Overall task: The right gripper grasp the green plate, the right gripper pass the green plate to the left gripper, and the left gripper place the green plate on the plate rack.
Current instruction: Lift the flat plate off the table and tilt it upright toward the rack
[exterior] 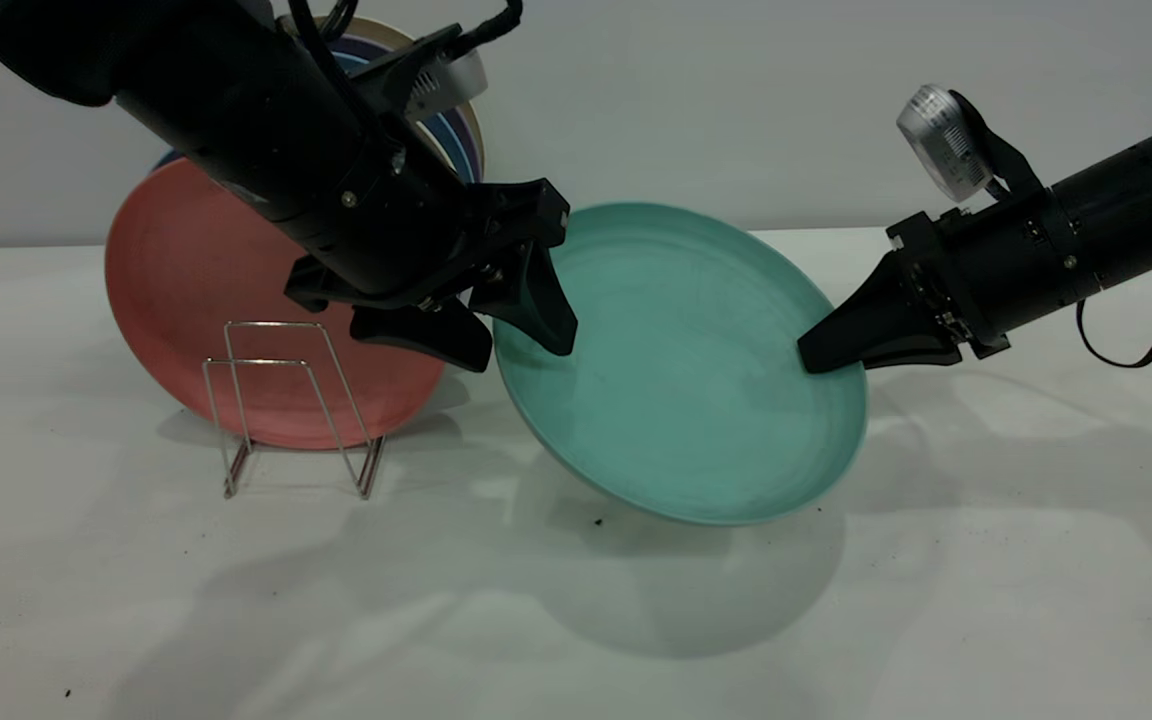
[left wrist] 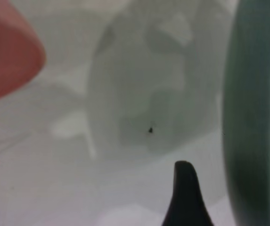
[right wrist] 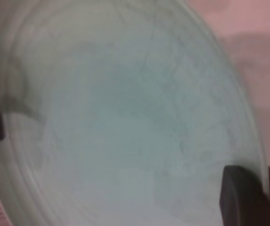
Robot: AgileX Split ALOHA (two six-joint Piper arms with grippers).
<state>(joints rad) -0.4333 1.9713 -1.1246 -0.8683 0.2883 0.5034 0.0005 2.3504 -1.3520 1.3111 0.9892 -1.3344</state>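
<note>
Teal-green and matte, one green plate (exterior: pixel 681 365) hangs tilted above the middle of the white table (exterior: pixel 936 600), clear of the surface with its shadow beneath. We count two grippers on it, one salmon-pink plate (exterior: pixel 196 290) leaning behind one wire plate rack (exterior: pixel 291 405) toward the table's left side, and at least two more plates (exterior: pixel 456 135) stacked behind, mostly hidden by the left arm, so we cannot count them with certainty. The right gripper (exterior: pixel 821 355) has its tapered fingers pressed together on the plate's right rim, clamping it; in the right wrist view the plate (right wrist: pixel 125 122) fills nearly everything and dark fingertips show at the left edge and the lower right. The left gripper (exterior: pixel 511 340) sits at the plate's left rim with its two fingers spread, one over the plate's face and one outside the rim, not yet closed. The left wrist view is blurred: we make out one fingertip (left wrist: pixel 186 195), the plate's edge (left wrist: pixel 250 117) just beside it, and a slice of the pink plate (left wrist: pixel 7 52).
</note>
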